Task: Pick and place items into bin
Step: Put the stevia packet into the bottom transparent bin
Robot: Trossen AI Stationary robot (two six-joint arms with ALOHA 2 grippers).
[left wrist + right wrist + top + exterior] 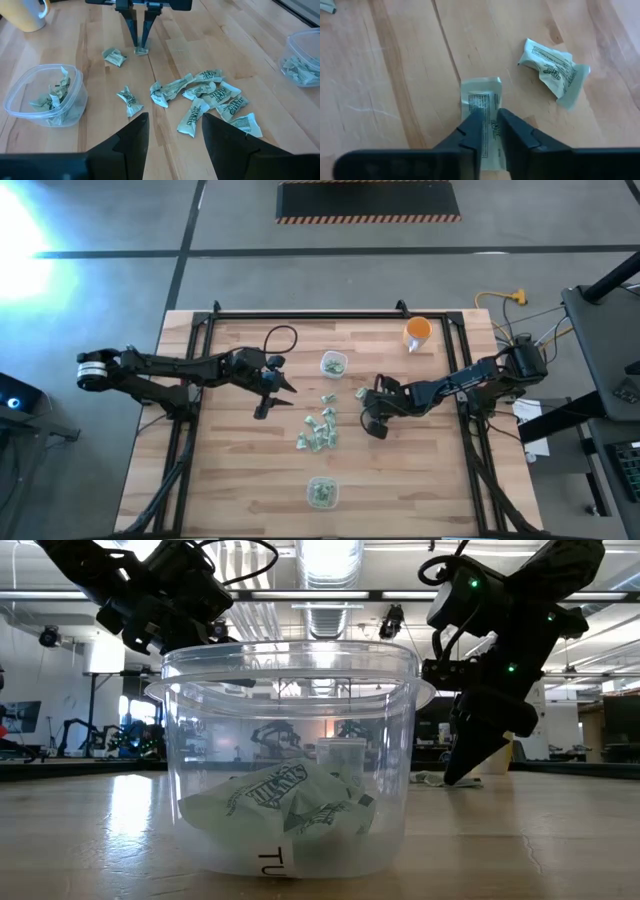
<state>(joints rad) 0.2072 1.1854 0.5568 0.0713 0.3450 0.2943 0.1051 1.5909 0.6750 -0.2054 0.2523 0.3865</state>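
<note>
We see items (318,430) heaped mid-table between two bins (333,364) (321,492), with a cup (417,332) at the far right.

Wooden table (240,480), scattered items (318,432), right tool (372,423) low beside them

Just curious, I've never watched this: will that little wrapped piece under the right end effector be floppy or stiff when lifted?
Probably floppy: the wrapped piece looks thin and crinkled. Likely very light, lying flat on the table. It might slip, though the right end effector is closing over its middle.
</note>
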